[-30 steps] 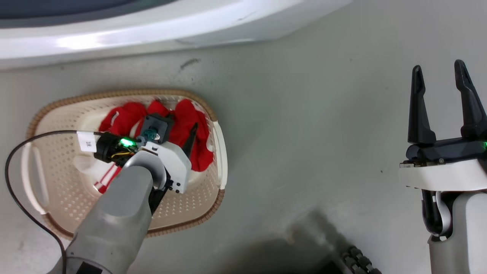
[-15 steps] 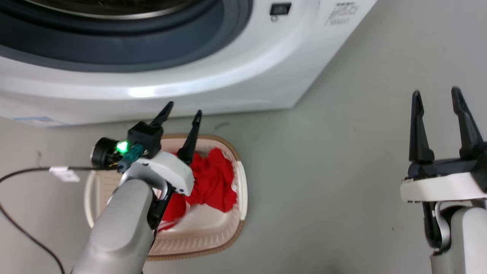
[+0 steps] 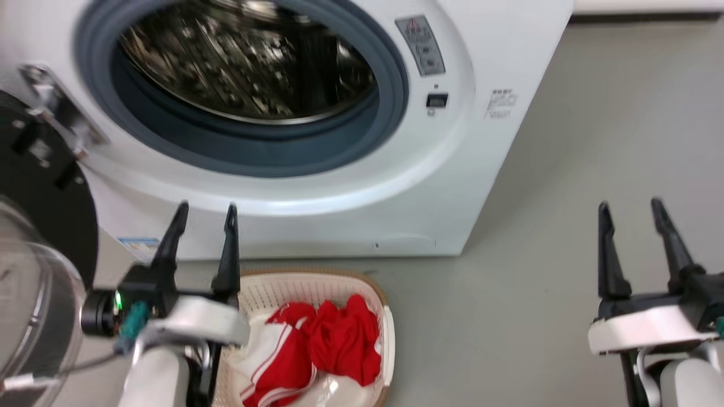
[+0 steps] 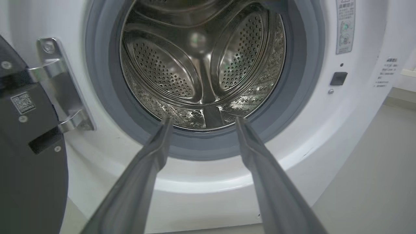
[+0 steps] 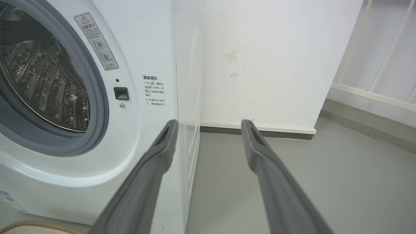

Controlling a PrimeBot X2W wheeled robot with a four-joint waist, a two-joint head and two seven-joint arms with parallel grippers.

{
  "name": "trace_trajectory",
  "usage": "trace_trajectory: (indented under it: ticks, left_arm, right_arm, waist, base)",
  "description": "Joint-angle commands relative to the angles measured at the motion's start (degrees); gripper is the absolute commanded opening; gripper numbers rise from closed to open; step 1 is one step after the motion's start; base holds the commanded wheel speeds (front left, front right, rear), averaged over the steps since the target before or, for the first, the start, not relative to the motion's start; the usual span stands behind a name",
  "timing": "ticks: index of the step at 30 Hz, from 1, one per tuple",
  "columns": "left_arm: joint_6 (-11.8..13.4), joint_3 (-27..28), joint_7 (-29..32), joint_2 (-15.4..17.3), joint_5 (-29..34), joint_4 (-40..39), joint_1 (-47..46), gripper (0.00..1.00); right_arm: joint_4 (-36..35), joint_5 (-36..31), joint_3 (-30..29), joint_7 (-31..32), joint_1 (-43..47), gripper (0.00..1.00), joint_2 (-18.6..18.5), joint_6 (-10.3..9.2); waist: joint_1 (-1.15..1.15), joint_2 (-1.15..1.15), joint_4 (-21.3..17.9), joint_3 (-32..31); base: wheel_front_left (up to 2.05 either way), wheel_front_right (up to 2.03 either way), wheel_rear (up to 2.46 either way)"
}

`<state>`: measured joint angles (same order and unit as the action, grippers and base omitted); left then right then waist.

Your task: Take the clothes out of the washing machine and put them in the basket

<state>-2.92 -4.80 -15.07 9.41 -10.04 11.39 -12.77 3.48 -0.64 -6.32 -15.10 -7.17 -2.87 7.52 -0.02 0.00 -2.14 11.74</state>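
Note:
The red clothes (image 3: 325,347) with white stripes lie bundled in the cream basket (image 3: 266,291), which stands on the floor in front of the washing machine (image 3: 481,147). The machine's round opening shows a bare perforated steel drum (image 4: 201,65) inside the grey rubber ring (image 4: 305,84). My left gripper (image 3: 205,212) is open and holds nothing; it hangs above the basket's left edge, pointing at the machine. In the left wrist view the left gripper (image 4: 201,121) faces the drum mouth. My right gripper (image 3: 629,204) is open and holds nothing, out over the floor to the machine's right.
The black-rimmed glass door (image 3: 34,226) stands swung open at the left, its metal hinge (image 4: 58,84) close to my left arm. Grey floor (image 3: 565,254) runs to the right of the machine. A white wall (image 5: 260,65) and a railing (image 5: 377,65) lie beyond.
The head camera has tilted up from the basket to the machine's open drum. My left gripper has risen out of the basket, leaving the clothes there, and now points at the machine.

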Motion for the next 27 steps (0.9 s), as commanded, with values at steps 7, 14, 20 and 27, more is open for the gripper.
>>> trace_trajectory:
  ticks: [7,14,20,27]
  left_arm:
    - [0.6,3.4,-0.1,-3.2,2.6,-4.5,9.0,1.00]
    - [1.5,4.5,-0.1,-5.4,5.3,-7.1,14.4,1.00]
    - [2.4,4.2,-0.1,-5.9,6.9,-8.2,16.0,1.00]
    - [3.5,4.5,-0.1,-6.3,7.4,-7.6,16.8,1.00]
  right_arm:
    - [0.6,0.3,1.0,-0.1,4.6,1.00,0.0,-0.06]
    - [0.8,1.5,1.3,-0.1,8.8,1.00,0.0,-0.06]
    - [1.2,1.6,2.2,-0.1,10.4,1.00,0.0,-0.06]
    - [1.1,2.1,2.0,-0.1,10.6,1.00,0.0,-0.06]
  waist:
    - [0.02,0.00,0.2,-8.1]
    - [0.02,0.00,-0.1,-11.0]
    - [0.02,0.00,-0.5,-11.8]
    - [0.02,0.00,-0.6,-12.2]
  base:
    - [0.00,0.00,0.00]
    - [0.00,0.00,0.00]
    - [0.00,0.00,0.00]
    - [0.00,0.00,0.00]
